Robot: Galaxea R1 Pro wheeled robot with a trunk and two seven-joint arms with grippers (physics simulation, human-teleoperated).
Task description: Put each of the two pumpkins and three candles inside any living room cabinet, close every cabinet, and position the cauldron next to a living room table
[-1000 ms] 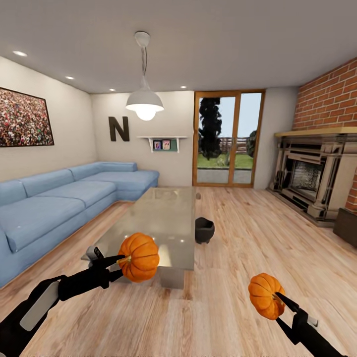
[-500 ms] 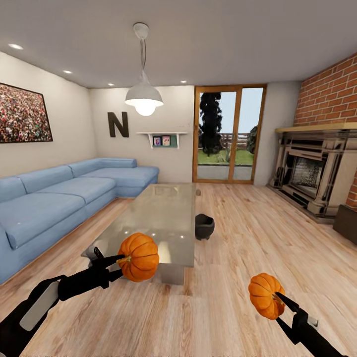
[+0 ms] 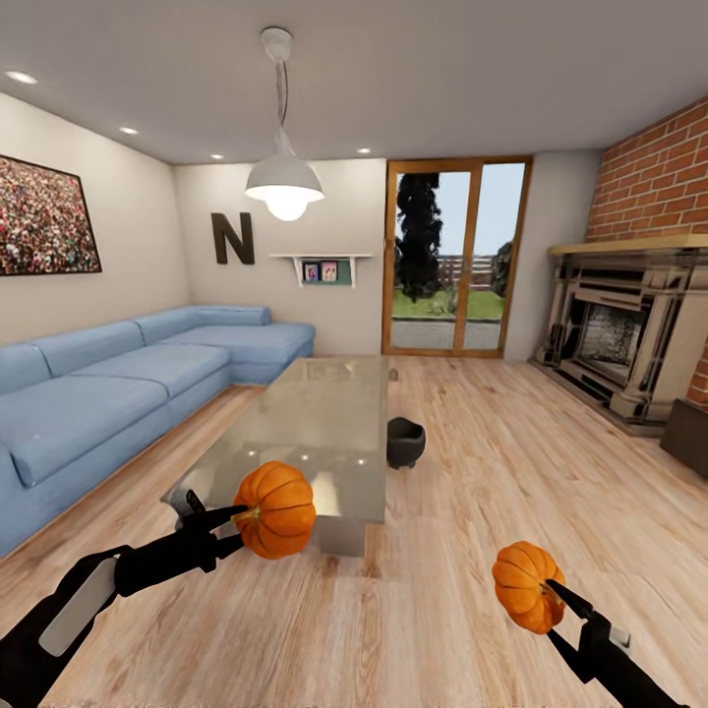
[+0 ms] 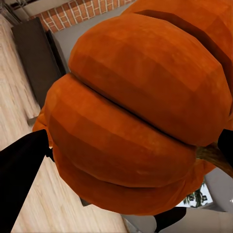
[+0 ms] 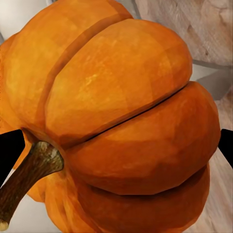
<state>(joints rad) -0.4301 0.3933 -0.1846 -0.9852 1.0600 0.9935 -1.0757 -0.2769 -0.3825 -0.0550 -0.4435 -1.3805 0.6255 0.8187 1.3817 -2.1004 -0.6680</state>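
My left gripper (image 3: 239,516) is shut on a bright-orange ribbed pumpkin (image 3: 277,510), held in the air in front of the glass coffee table (image 3: 315,433). That pumpkin (image 4: 141,111) looms close in the left wrist view. Lower right, my right gripper (image 3: 553,593) is shut on the second pumpkin (image 3: 524,585), gripping at its stem; the right wrist view has this pumpkin (image 5: 126,121) and its brown stem up close. The black cauldron (image 3: 404,442) stands on the wood floor beside the table's right side. A dark-brown cabinet (image 3: 686,438) end peeks in at the right edge. Candles are out of view.
A blue corner sofa (image 3: 118,383) runs along the left wall. A stone fireplace (image 3: 615,334) sits against the brick wall on the right. Glass patio doors (image 3: 454,258) close the far end. A pendant lamp (image 3: 284,182) hangs over the table. Wood floor spreads between table and fireplace.
The whole view has shifted as the camera moved forward and tilted slightly; the room sits higher and closer. Both grippers keep their pumpkins in the same place in the picture.
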